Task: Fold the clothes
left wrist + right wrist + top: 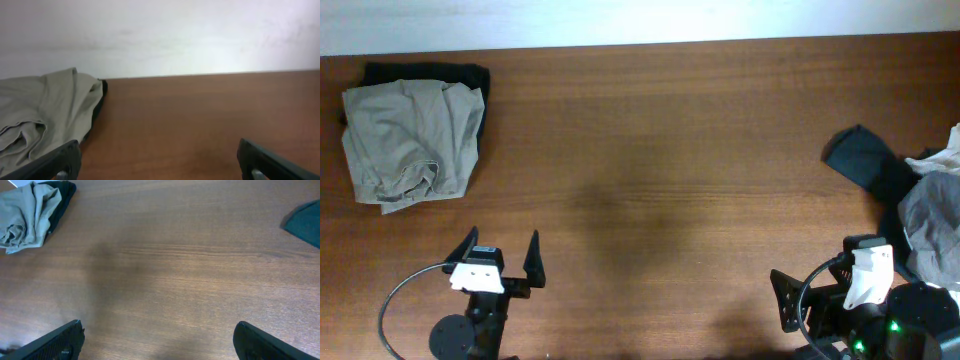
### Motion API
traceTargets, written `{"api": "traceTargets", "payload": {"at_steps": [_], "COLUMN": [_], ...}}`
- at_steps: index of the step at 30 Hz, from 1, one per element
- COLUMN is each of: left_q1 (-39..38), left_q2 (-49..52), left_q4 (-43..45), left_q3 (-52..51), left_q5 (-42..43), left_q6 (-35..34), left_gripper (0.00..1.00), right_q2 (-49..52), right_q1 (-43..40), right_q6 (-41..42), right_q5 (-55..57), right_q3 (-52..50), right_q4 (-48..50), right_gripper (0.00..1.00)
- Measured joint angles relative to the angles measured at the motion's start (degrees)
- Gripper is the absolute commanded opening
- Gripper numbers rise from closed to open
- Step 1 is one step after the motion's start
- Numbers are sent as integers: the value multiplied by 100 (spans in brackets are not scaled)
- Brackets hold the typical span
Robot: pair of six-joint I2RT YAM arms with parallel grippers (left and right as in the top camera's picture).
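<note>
A brown wooden table (pixel 660 150) fills the overhead view, with a plain pale wall (pixel 160 35) running along its far edge.

At the far left corner lie the khaki shorts (pixel 410 140), gathered into a rough, rumpled square. They rest on top of a black garment (pixel 420 72), which shows as a dark strip along their far and right sides. In the left wrist view the same shorts sit at the left, with the black edge just beneath them.

At the right edge of the table is a loose heap of clothes. A dark teal garment (pixel 865 160) sticks out towards the middle of the table. A grey garment (pixel 930 225) lies partly over it, nearer the robot, and a white garment (pixel 945 158) is crumpled at the far side of the heap. The frame cuts this heap off, so how many pieces it holds is hard to tell.

The left gripper (pixel 500 248) sits at the near edge, well apart from the shorts. Its two dark fingers are spread wide and hold nothing. A black cable (pixel 395 300) loops beside the arm.

The right gripper (pixel 157 327) is at the near right, close to the heap but not touching it. Its wrist view shows both fingers far apart over bare wood, gripping nothing.

The broad middle of the table lies between the two groups of clothes.
</note>
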Motion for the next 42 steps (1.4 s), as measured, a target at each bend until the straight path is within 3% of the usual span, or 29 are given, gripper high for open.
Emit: {"api": "traceTargets", "payload": {"at_steps": [8, 42], "left_q1": [0, 0], "left_q2": [-4, -4], "left_q4": [651, 675], "left_q3": [-614, -636], "left_q5": [-17, -17], "left_q6": [-474, -599], "left_gripper": [99, 99], "right_q2": [0, 0], "right_q1": [0, 0], "right_q6": [-2, 0], "right_q5": [0, 2], "right_q3": [0, 2], "right_q4": [0, -4], "right_gripper": [99, 99]}}
